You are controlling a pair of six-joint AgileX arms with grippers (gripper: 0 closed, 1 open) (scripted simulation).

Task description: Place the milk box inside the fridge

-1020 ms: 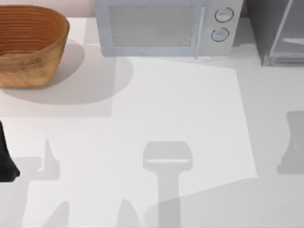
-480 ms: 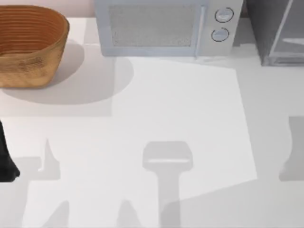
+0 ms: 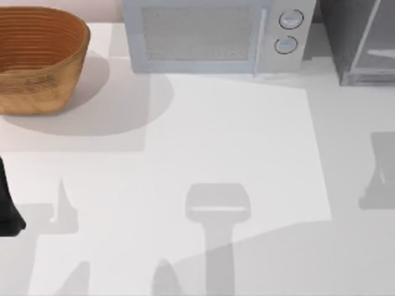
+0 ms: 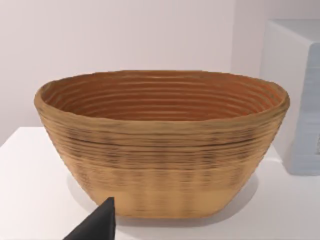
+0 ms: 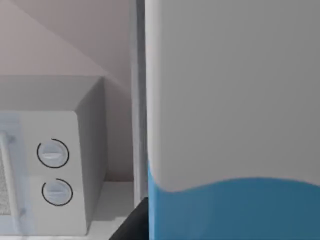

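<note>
The milk box looms very close in the right wrist view, white on top with a sky-blue body below. A dark finger of my right gripper lies against its side, so that gripper is shut on the carton. The fridge, a dark grey cabinet with a pale framed door panel, stands at the table's back right corner. At the right edge of the table lies a shadow. My left arm is parked at the table's left edge.
A light grey microwave with two round knobs stands at the back middle, left of the fridge. A woven brown basket sits at the back left, straight ahead of the left wrist camera.
The shadow at the table's right edge has shifted toward the back, nearer the fridge. The left arm has not moved.
</note>
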